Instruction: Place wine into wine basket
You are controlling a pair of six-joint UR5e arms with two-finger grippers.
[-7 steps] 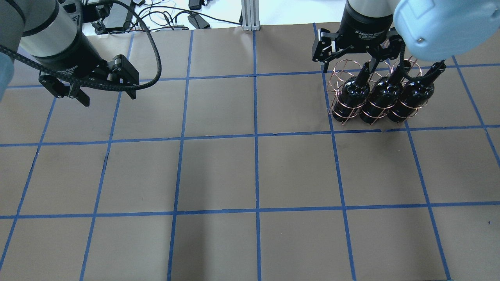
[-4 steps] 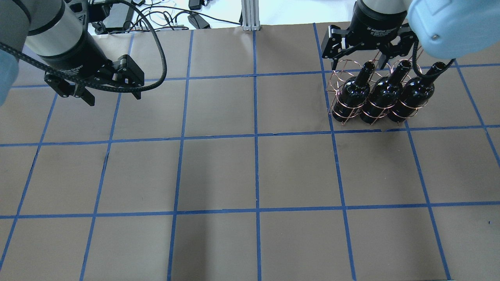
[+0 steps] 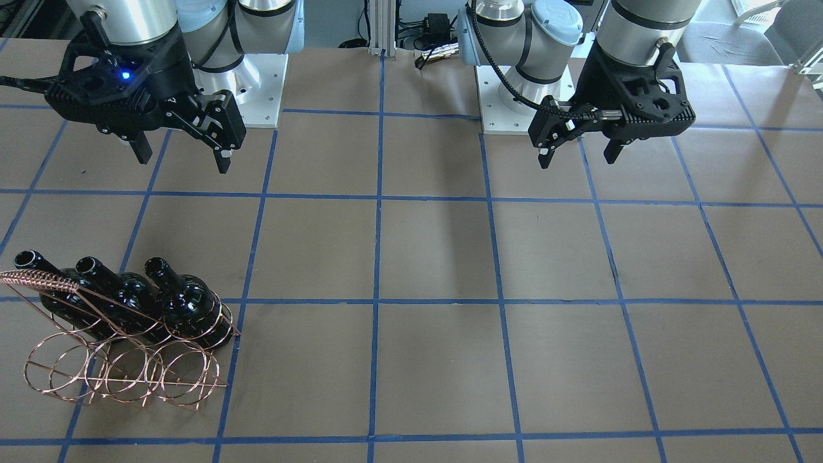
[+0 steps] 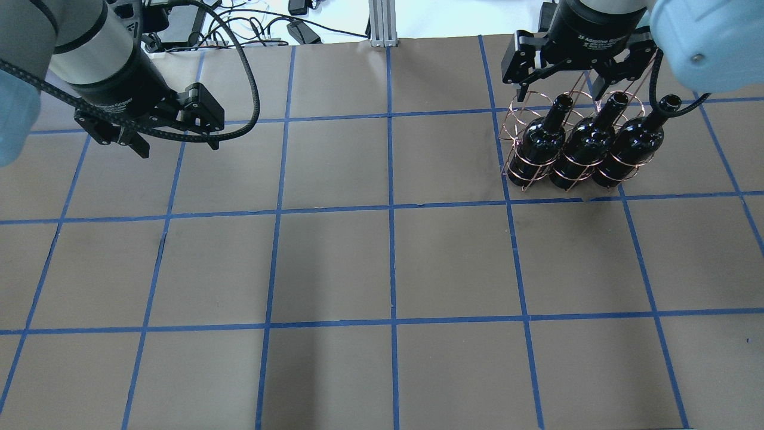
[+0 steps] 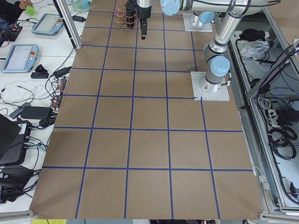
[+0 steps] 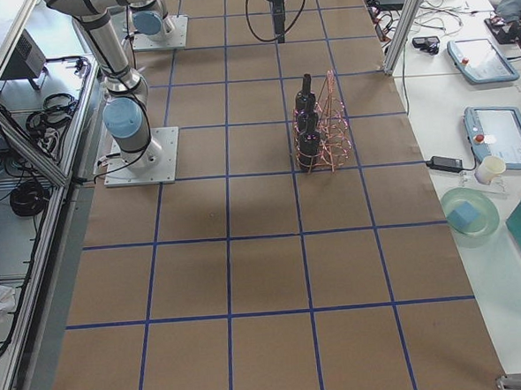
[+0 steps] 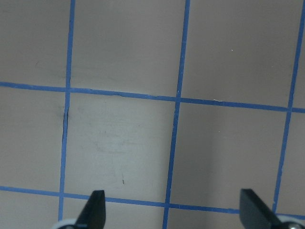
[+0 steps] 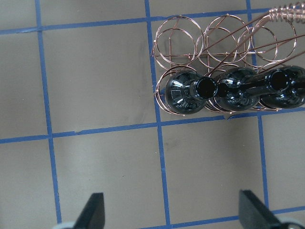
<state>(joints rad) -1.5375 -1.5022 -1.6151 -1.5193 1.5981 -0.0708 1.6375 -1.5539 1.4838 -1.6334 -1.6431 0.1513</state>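
Three black glass wine bottles (image 4: 540,140) (image 4: 582,143) (image 4: 632,142) stand upright in the copper wire wine basket (image 4: 517,108), filling its row on the robot's side. The row of rings beyond them is empty. They also show in the front view (image 3: 186,302) and from above in the right wrist view (image 8: 186,93). My right gripper (image 4: 570,83) is open and empty, above and on the robot's side of the bottle necks. It touches nothing. My left gripper (image 4: 179,146) is open and empty over bare table at the far left.
The basket's twisted handle (image 3: 35,280) rises above the bottle mouths. Brown table paper with a blue tape grid (image 4: 391,206) covers the table. Cables and an aluminium post (image 4: 379,24) lie beyond the far edge. The left wrist view shows only paper under the left gripper (image 7: 174,214).
My right gripper has moved up and away from the bottle necks, toward the right in the overhead view, so that all three mouths show. My left gripper has shifted slightly right.
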